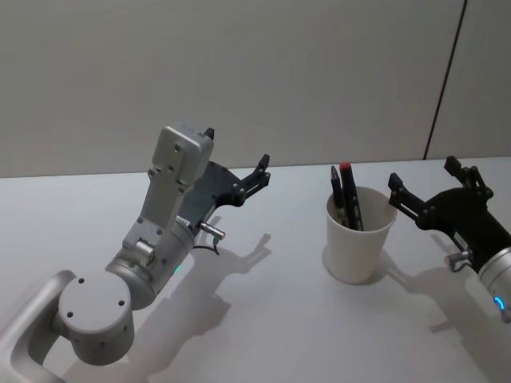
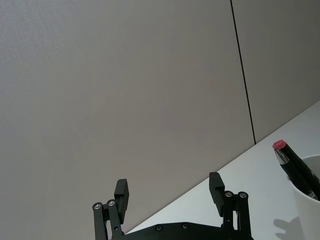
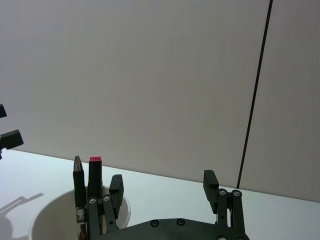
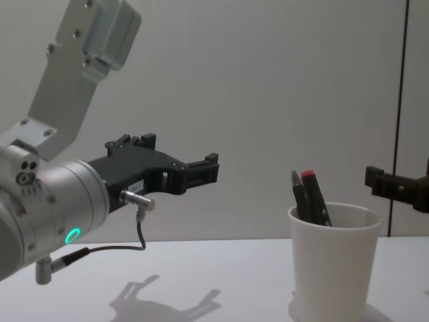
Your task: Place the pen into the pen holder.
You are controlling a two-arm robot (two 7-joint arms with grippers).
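White cup [image 1: 360,242] holds two pens [image 1: 347,197] upright. Left gripper [image 1: 237,171] and right gripper [image 1: 425,185] hang spread wide, both empty, on either side of it.

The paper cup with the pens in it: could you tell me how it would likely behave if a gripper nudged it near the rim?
The paper cup looks thin and light, so it would probably slide or tip. Its tapered base and the pens leaning to one side likely worsen that. The wall may dent.

Silver-grey rounded arm segments carry a glowing teal ring, a thin black cable with metal plugs, and black screw-studded hands [image 1: 236,163].
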